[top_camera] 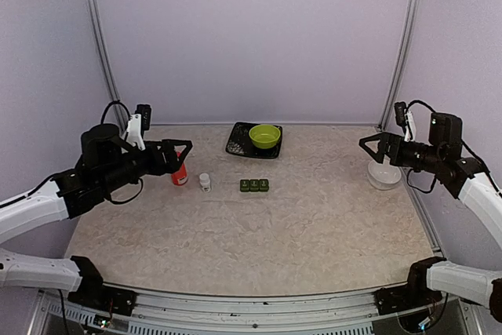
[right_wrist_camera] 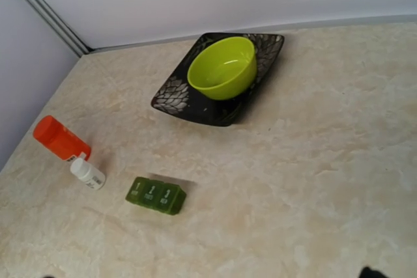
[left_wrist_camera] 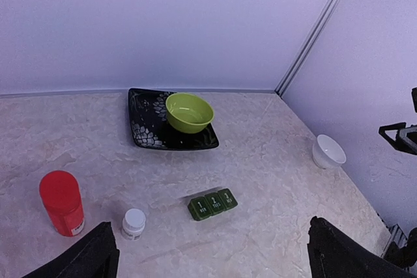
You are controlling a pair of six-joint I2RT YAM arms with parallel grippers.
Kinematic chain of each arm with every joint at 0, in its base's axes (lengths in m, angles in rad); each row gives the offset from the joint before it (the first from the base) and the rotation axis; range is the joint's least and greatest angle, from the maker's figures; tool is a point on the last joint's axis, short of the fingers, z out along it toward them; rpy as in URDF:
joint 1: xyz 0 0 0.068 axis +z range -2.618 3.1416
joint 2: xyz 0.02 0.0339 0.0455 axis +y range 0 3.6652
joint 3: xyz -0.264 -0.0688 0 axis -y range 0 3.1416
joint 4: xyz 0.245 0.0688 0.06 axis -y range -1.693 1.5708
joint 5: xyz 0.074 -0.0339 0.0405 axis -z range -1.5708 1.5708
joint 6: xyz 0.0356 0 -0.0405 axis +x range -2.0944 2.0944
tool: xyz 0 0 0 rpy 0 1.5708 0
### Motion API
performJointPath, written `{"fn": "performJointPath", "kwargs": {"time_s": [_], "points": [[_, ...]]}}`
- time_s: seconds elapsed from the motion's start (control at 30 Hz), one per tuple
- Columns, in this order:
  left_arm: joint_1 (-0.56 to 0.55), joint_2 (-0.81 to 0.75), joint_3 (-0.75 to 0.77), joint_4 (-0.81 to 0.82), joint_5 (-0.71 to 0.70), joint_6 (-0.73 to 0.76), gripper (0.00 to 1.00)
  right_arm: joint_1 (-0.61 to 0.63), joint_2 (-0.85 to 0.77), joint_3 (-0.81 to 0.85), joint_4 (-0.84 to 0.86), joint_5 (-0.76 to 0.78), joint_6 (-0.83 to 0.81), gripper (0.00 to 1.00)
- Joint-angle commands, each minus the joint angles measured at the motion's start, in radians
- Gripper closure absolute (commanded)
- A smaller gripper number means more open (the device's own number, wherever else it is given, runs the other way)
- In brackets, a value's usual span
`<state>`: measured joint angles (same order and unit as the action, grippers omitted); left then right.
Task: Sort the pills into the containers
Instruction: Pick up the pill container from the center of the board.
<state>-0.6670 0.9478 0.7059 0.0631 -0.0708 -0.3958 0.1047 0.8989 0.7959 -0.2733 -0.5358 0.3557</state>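
Observation:
The containers [top_camera: 254, 185] are three dark green boxes joined in a row, lids shut, numbered 1 to 3, lying mid-table [left_wrist_camera: 212, 204] [right_wrist_camera: 156, 194]. No loose pills show. A small white pill bottle [top_camera: 205, 182] stands left of them, with a red bottle [top_camera: 180, 176] beyond it. My left gripper [top_camera: 187, 152] hovers open above the red bottle, with nothing between its fingers [left_wrist_camera: 98, 252]. My right gripper [top_camera: 365, 147] hangs open at the far right, above a white bowl [top_camera: 384, 174]. Only one tip of its fingers [right_wrist_camera: 371, 271] shows in the right wrist view.
A lime green bowl [top_camera: 265, 136] sits on a black patterned square plate [top_camera: 238, 147] at the back centre. Pale lavender walls with metal corner posts close in the back and both sides. Both bottles also appear from the left wrist: red bottle [left_wrist_camera: 62, 203], white bottle [left_wrist_camera: 133, 222].

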Motion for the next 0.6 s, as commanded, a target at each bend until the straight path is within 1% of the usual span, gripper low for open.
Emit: {"fn": "performJointPath", "kwargs": {"time_s": [0.0,0.2,0.37,0.5,0.57], "points": [[-0.026,0.082,0.033,0.037,0.026,0.024,0.01,0.01,-0.005,0.021,-0.011,0.038,-0.008,0.0],[-0.086,0.213,0.096,0.038,0.0,0.025,0.01,0.01,0.014,0.013,0.002,-0.013,-0.015,0.0],[-0.143,0.309,0.142,0.043,-0.023,0.071,0.01,0.01,0.038,0.001,0.015,-0.041,-0.012,0.0],[-0.152,0.402,0.193,0.031,-0.027,0.054,0.01,0.014,0.067,-0.038,0.075,-0.097,0.026,0.0],[-0.152,0.455,0.216,0.033,-0.028,0.034,0.01,0.03,0.08,-0.058,0.101,-0.101,0.037,0.0]]}}
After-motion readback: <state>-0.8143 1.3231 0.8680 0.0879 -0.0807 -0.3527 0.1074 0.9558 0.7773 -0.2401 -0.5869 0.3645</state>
